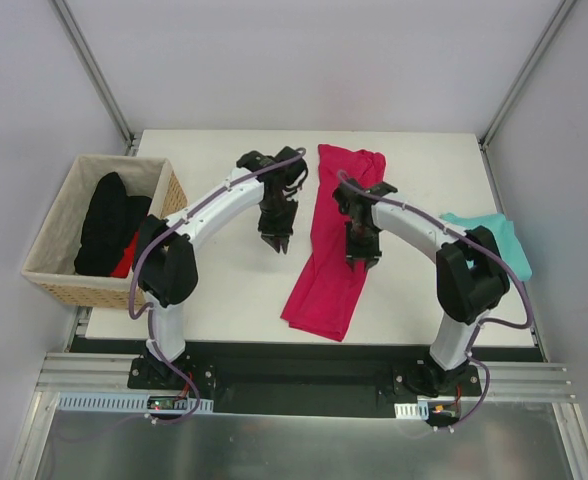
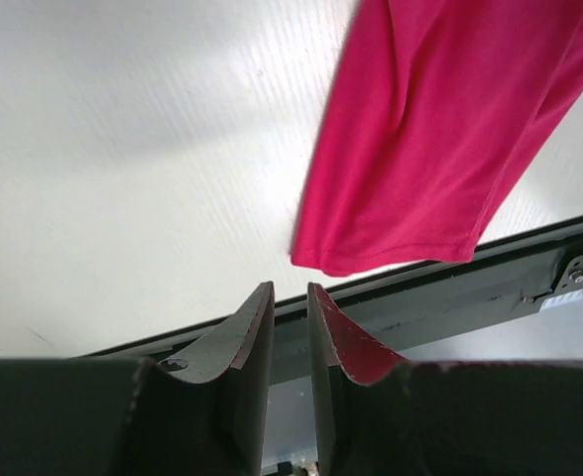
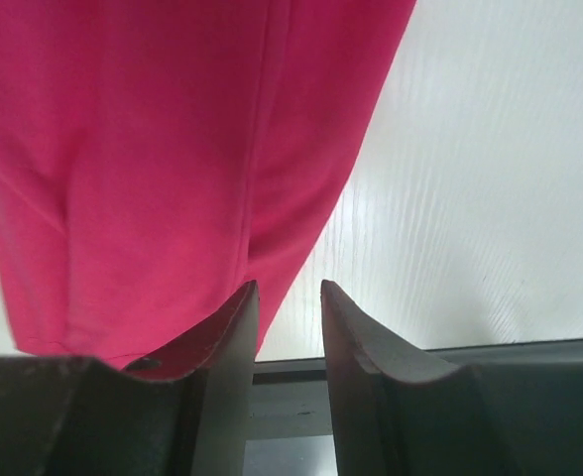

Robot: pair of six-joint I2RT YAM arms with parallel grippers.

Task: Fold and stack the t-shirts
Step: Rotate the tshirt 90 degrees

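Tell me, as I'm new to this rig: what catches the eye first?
The crimson-pink t-shirt lies as a long folded strip down the middle of the white table. A teal t-shirt sits at the table's right edge, and a wicker basket of dark clothes stands at the left.

teal t-shirt [image 1: 515,246]: partly behind right arm [image 1: 471,278] | pink t-shirt [image 2: 440,129]: partly behind right arm | basket [image 1: 62,212] contents: unclear

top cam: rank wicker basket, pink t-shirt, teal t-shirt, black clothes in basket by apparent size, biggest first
1. wicker basket
2. pink t-shirt
3. black clothes
4. teal t-shirt; the right arm hides part of it, so only the visible part is ranked.
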